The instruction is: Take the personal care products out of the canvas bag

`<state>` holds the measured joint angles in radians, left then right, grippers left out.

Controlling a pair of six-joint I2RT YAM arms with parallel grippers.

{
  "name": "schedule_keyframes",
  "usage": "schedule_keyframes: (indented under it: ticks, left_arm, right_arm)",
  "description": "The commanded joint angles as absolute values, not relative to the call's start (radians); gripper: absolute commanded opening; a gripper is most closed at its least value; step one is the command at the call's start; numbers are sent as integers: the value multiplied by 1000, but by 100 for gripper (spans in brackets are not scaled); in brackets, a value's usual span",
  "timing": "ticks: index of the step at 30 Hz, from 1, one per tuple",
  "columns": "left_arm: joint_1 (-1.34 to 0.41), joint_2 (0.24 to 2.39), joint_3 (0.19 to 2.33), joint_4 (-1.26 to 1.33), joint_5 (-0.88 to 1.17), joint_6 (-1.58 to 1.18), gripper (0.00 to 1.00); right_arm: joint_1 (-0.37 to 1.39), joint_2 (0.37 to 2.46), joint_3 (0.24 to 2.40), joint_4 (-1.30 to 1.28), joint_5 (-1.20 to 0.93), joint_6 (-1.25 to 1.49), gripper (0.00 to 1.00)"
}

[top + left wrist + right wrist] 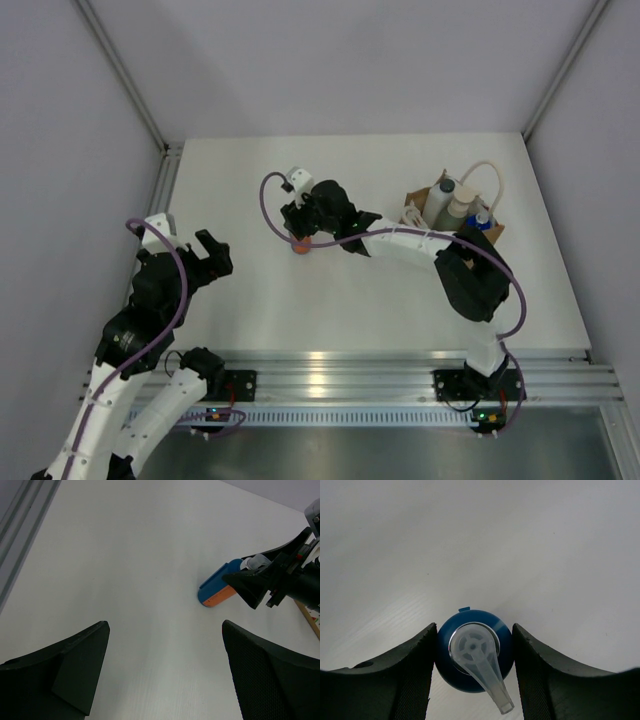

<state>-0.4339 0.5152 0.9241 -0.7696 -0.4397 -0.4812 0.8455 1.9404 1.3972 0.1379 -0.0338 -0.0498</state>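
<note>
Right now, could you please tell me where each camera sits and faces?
Top external: overhead from behind, looking down on the table, left arm, right arm, canvas bag.
Left wrist: faces across the table through the open left gripper toward the orange bottle.
Right wrist: looks straight down through the right gripper onto the bottle's blue cap.
All three share that bottle.

Setting: robot lab test cell | Enclosure: bare grey panel walls [330,60] met at aluminium corner posts [120,70] | Surface: plain white table [400,310] | Rig: slotted aluminium rail [350,372] at the near edge carried the bolted left arm base [225,383] and right arm base [478,385] | Wiring: purple cable [264,203] ran exposed
</note>
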Motion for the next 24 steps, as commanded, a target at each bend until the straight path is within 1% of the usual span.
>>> schedule_keyframes:
  ticks: [1,5,6,7,9,11,12,13,18,23,24]
  left_arm:
    - [-436,520,916,-732,-456,-480,98]
    - [-436,523,916,-732,-454,-479,98]
    - [-436,526,916,-732,-453,-480,98]
    - [-436,528,916,-732,-451,-479,98]
    - [-436,531,916,-733,-449,-479,98]
    - [-434,529,916,-733,-448,-477,98]
    - [-436,528,916,-733,-448,-477,98]
    - [-436,529,916,-733,-446,-477,98]
    - [-436,531,916,-732,-437,-480,98]
    - [-436,544,922,-732,-410,-482,98]
    - [-436,549,925,-730,-402,-485,98]
  right_arm:
    - [870,1933,1463,341,-75,-61,0]
    - [884,1928,1443,350,-84,-60,1]
    - [885,1925,1445,347,-84,-57,19]
    - [885,1925,1447,341,-83,-54,34]
    - [887,1918,1450,334,-77,-51,55]
    - [888,1908,1451,328,-72,-51,61]
    - [890,1896,1451,325,-72,-51,70]
    - [890,1888,1451,322,-72,-52,73]
    - [890,1813,1448,276,-51,-75,80]
    - [890,1703,1419,221,-6,-104,81]
    - [888,1653,1402,195,26,-109,82]
